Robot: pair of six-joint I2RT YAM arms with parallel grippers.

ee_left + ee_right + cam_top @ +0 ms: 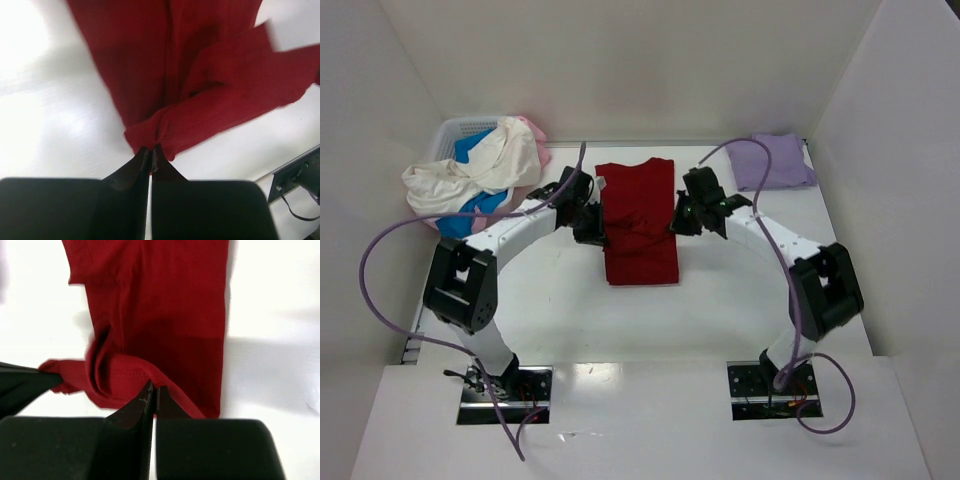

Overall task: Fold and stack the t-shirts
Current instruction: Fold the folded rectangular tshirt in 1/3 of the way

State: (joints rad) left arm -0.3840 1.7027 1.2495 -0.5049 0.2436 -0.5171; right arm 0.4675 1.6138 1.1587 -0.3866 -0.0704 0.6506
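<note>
A dark red t-shirt lies folded lengthwise in the middle of the table. My left gripper is shut on its left edge; in the left wrist view the fingertips pinch a corner of the red cloth. My right gripper is shut on its right edge; in the right wrist view the jaws pinch a raised fold of the red shirt. A folded pale lavender t-shirt lies at the back right. Cream-white, bright blue and pink shirts are heaped in the basket.
A white lattice basket stands at the back left, overflowing with shirts. White walls close in the table at the back and both sides. The left gripper's black finger shows at the left edge of the right wrist view.
</note>
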